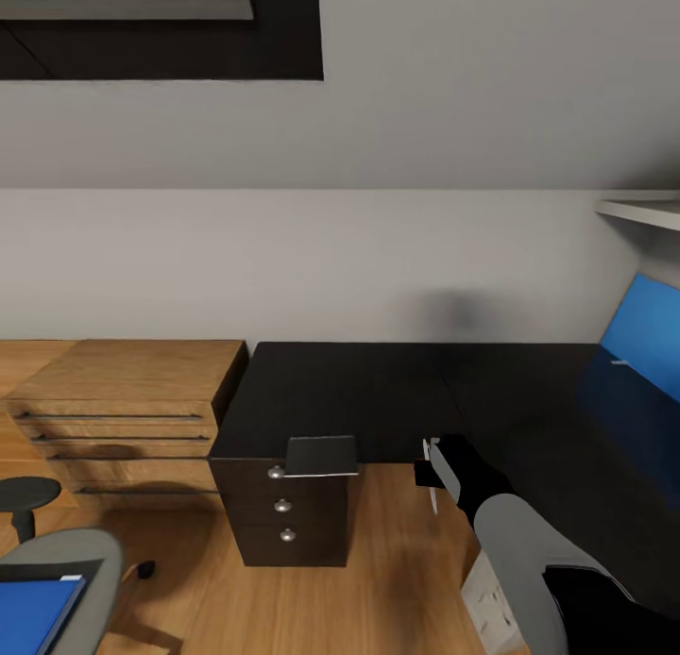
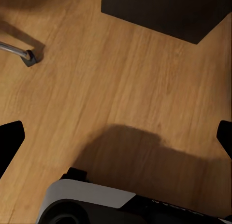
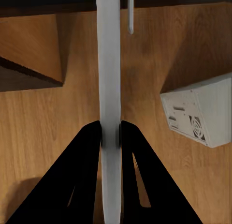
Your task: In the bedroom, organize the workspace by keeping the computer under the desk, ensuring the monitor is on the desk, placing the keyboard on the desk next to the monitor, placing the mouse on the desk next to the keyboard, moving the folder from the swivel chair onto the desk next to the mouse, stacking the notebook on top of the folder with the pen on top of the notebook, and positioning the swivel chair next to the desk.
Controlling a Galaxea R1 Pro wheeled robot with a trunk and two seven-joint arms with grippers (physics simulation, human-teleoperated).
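Right claw clamped tight on thin pale slab, seen edge-on.
Left claw spread wide, empty, above floor; blue folder on chair seat; computer on floor by counter.

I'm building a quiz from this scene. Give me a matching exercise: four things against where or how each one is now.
Things:
1 folder
2 computer
3 notebook
4 right claw

Places or states:
A on the floor
B at the desk front edge, above the drawers
C shut on a thin pale flat item
D on the swivel chair seat

Pairs: 1-D, 2-A, 3-B, 4-C
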